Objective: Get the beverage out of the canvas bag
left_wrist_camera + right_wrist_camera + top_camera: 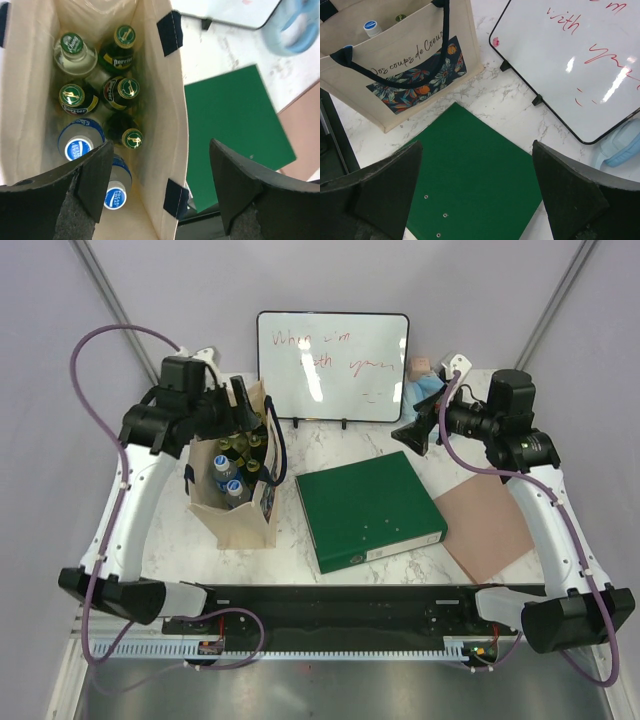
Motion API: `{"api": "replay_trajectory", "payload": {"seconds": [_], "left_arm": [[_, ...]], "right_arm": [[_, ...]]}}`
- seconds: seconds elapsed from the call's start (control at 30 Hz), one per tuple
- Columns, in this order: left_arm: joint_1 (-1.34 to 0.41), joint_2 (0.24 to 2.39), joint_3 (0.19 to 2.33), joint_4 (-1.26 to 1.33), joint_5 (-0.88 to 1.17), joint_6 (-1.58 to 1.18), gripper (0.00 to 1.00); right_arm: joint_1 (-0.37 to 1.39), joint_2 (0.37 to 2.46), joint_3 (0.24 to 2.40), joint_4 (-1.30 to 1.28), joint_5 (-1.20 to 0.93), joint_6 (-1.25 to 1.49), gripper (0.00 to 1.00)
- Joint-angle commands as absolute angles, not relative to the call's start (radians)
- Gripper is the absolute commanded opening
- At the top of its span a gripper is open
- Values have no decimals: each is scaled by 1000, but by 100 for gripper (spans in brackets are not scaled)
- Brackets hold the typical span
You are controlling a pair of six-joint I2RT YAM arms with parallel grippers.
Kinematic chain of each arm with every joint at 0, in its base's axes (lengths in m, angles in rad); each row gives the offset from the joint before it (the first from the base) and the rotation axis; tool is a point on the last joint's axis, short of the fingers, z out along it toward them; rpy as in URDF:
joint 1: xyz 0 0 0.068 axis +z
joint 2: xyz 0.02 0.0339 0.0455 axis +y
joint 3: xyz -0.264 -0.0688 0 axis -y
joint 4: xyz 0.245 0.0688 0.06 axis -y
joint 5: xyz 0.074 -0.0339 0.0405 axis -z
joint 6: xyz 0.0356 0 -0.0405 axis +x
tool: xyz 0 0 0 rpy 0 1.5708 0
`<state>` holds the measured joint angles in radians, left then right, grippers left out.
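The tall beige canvas bag with dark strap handles point(240, 525) is stood upright at the left of the white marbled bench point(330, 440), beside a flat green binder point(368, 508). Green gold-capped glass bottles point(127, 87) and clear blue-capped plastic bottles point(80, 145) are packed inside it. The left claw point(161, 147) is held wide above the bag's mouth, nothing gripped; the right claw point(477, 147) is spread wide, empty, over the binder.

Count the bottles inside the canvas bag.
7: a clear bottle and one Perrier at the far end, three Perrier mid-bag, two blue-capped bottles nearest; more may be hidden.
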<state>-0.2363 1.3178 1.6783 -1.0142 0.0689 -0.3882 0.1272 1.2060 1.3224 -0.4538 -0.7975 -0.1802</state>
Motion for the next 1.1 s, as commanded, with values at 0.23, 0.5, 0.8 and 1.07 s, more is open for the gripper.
{"api": "replay_trajectory", "payload": {"seconds": [0.23,0.5,0.8,1.07], "left_arm": [[-322,1571,1819,-1124,-181,-344,75],[-330,1675,1832,-1111,-164,-314,71],[-330,1776,1841,-1103,-187,-298,66],[-330,1833,1841,-1080,-184,-299,63]], "right_arm": [[126,1216,1302,-474,-825,-216,98],[127,1232,1289,-477,-808,-222,98],[127,1250,1301,-476,-807,-224,98],[127,1267,1310,-469,-802,-222,98]]}}
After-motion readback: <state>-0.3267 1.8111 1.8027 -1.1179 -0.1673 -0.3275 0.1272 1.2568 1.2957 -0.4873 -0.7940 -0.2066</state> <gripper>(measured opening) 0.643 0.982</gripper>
